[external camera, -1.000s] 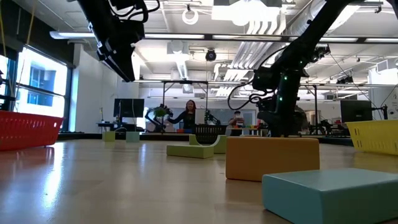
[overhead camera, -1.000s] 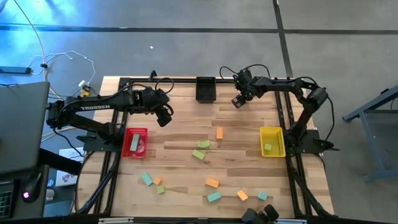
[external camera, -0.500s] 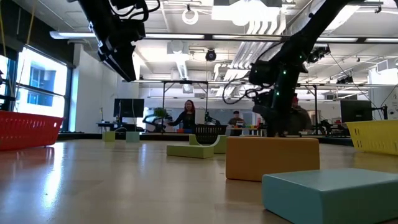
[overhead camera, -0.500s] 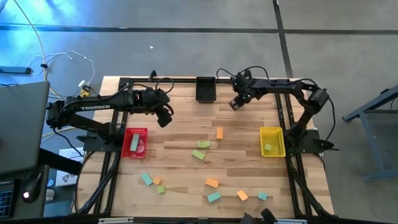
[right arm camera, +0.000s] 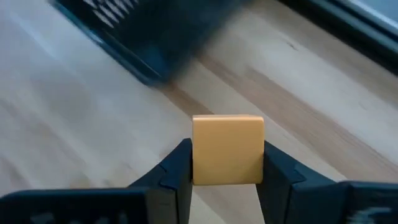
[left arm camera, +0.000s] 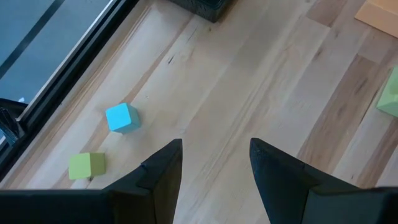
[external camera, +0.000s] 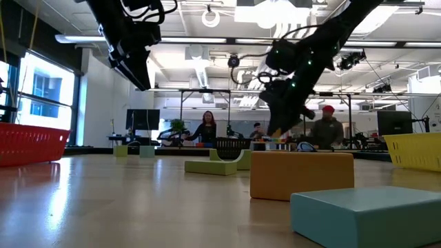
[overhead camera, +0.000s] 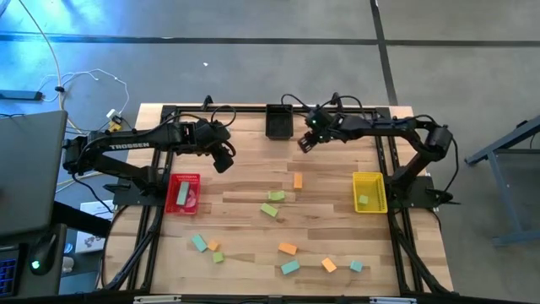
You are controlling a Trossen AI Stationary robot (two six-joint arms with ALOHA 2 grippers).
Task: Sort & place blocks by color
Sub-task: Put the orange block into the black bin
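The right gripper (right arm camera: 227,177) is clamped on an orange block (right arm camera: 227,150), held above the desk (overhead camera: 253,173) just beside the black bin (overhead camera: 278,121). The left gripper (left arm camera: 214,165) hangs with fingers apart near the red bin (overhead camera: 184,192). Other blocks (overhead camera: 288,249) lie scattered across the desk.

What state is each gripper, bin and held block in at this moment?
right gripper: shut on orange block, raised near the black bin.
left gripper: open, empty, above bare table.
red bin: holds blocks.
yellow bin: holds one green block.
black bin: empty.
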